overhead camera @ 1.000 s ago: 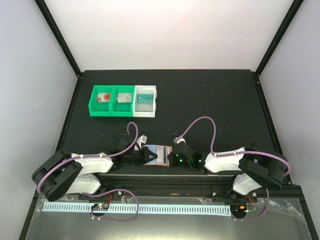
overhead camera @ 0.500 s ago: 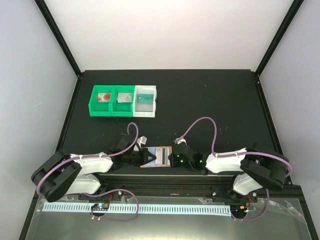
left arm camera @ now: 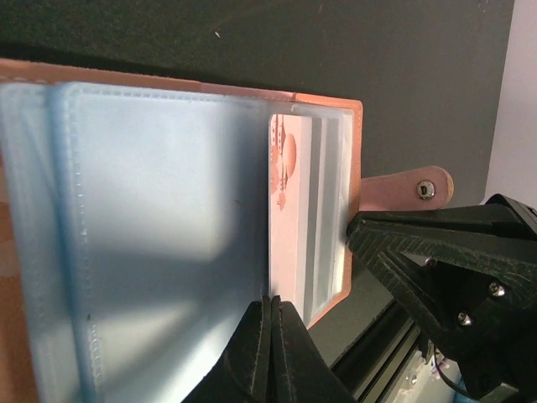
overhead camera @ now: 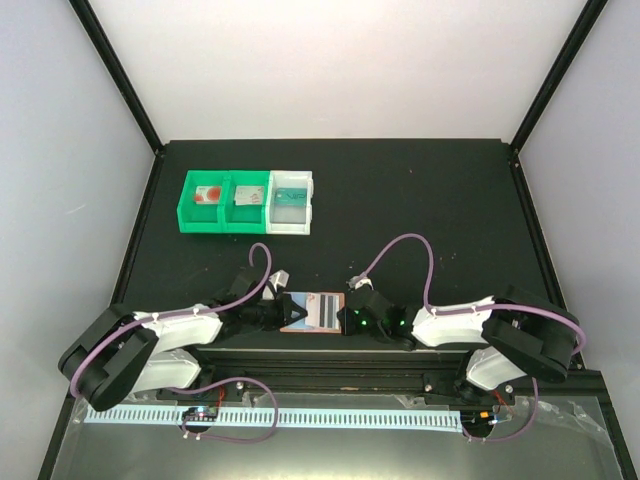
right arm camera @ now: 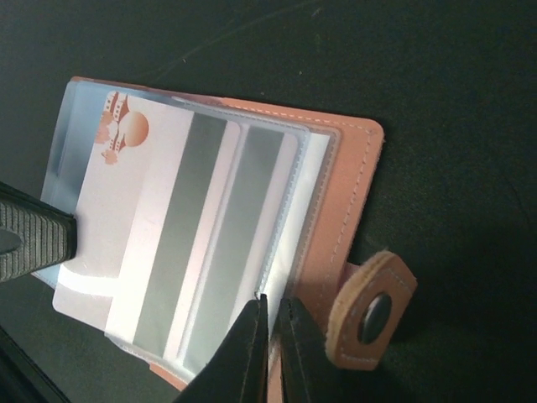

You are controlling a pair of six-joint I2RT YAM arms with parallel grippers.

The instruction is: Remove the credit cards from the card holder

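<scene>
The salmon-pink card holder (right arm camera: 346,193) is held just above the mat between both grippers, near the table's front edge (overhead camera: 296,326). Its snap tab (right arm camera: 373,306) points toward the right arm. My right gripper (right arm camera: 273,304) is shut on the holder's edge beside the tab (overhead camera: 345,318). A white credit card (right arm camera: 164,210) with a red disc and a grey stripe lies under the clear blue sleeve (left arm camera: 168,218). A second striped card (right arm camera: 247,227) sits behind it. My left gripper (left arm camera: 273,300) is shut on the white card's far edge (overhead camera: 287,312).
Two green bins (overhead camera: 222,203) and a white bin (overhead camera: 291,202) stand side by side at the back left, each with a card inside. The black mounting rail (overhead camera: 330,356) runs just below the holder. Purple cables loop over both wrists.
My left gripper has drawn back to the left. The holder has flattened out, and more of the striped card shows. The right gripper has stayed put.
</scene>
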